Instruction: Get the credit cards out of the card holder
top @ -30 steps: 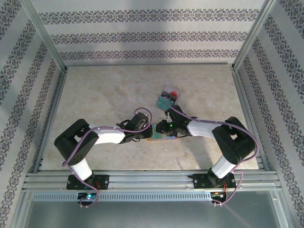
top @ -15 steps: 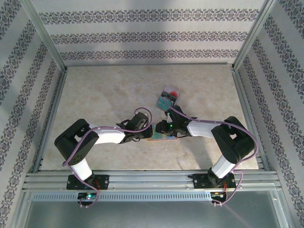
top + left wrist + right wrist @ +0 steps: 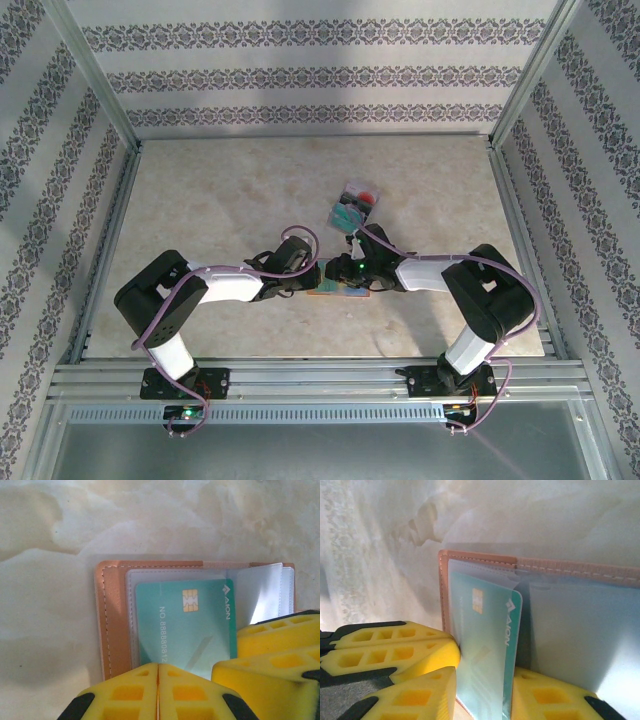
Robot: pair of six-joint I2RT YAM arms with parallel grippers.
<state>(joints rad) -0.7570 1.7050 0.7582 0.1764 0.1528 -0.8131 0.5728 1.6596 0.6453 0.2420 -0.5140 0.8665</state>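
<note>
Right gripper (image 3: 484, 680) has crept toward 9 o'clock, part open around the teal card (image 3: 485, 645), tilting it from the card holder (image 3: 112, 620), which lies mid-table (image 3: 200, 200) pinned by the clenched left gripper (image 3: 158, 690); extraction likely underway, freed cards (image 3: 355, 205) at 12 o'clock.

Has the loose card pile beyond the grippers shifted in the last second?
No. The card pile lies at the same spot relative to the table's far edge as before.
</note>
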